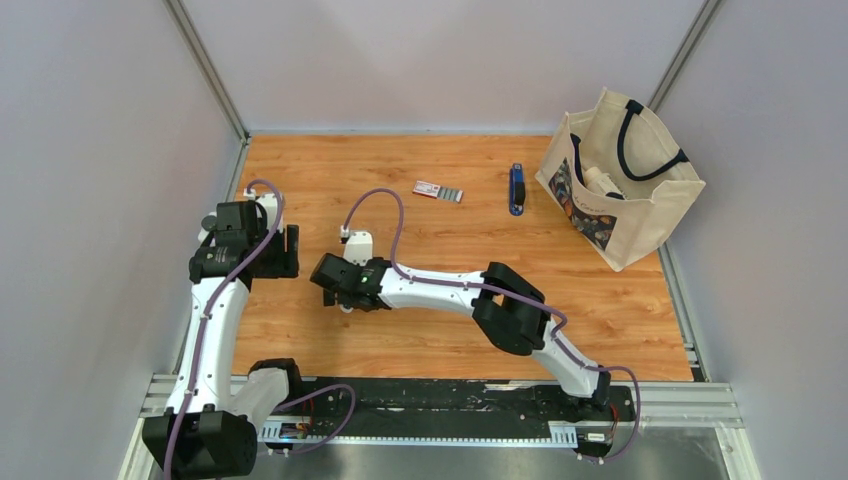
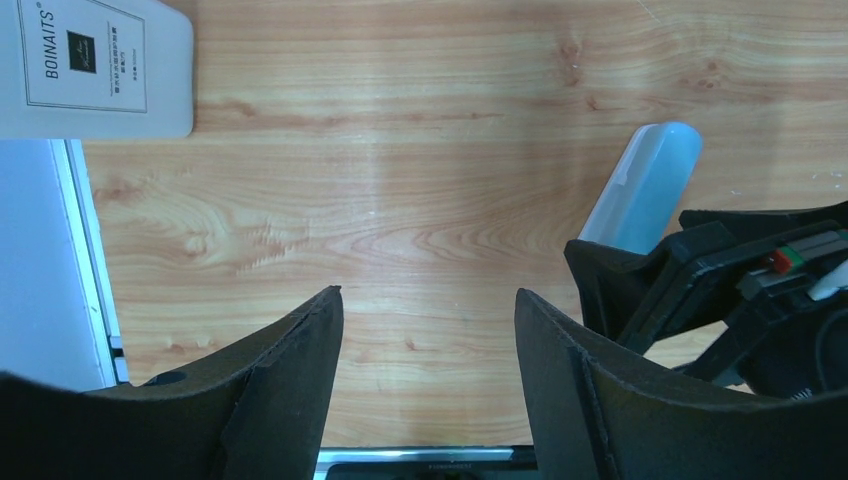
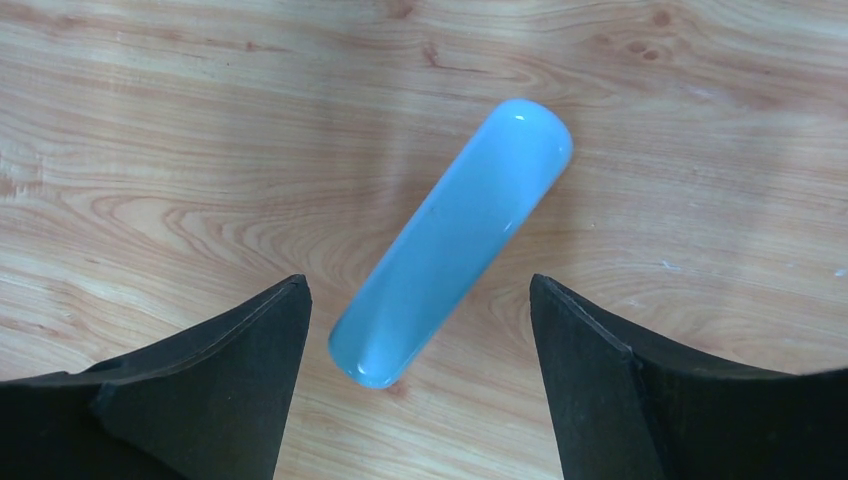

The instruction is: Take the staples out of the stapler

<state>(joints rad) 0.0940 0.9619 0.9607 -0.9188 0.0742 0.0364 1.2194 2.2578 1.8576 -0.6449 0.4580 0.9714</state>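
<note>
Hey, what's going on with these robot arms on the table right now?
Neither arm holds anything. The right gripper hangs open over a light-blue capsule-shaped object lying on the table, fingers either side of it but not closed. The left gripper is open and empty close by. The dark-blue stapler lies untouched farther back, with a strip of staples and a pink-and-white box to its left and a tote bag to its right.
</note>
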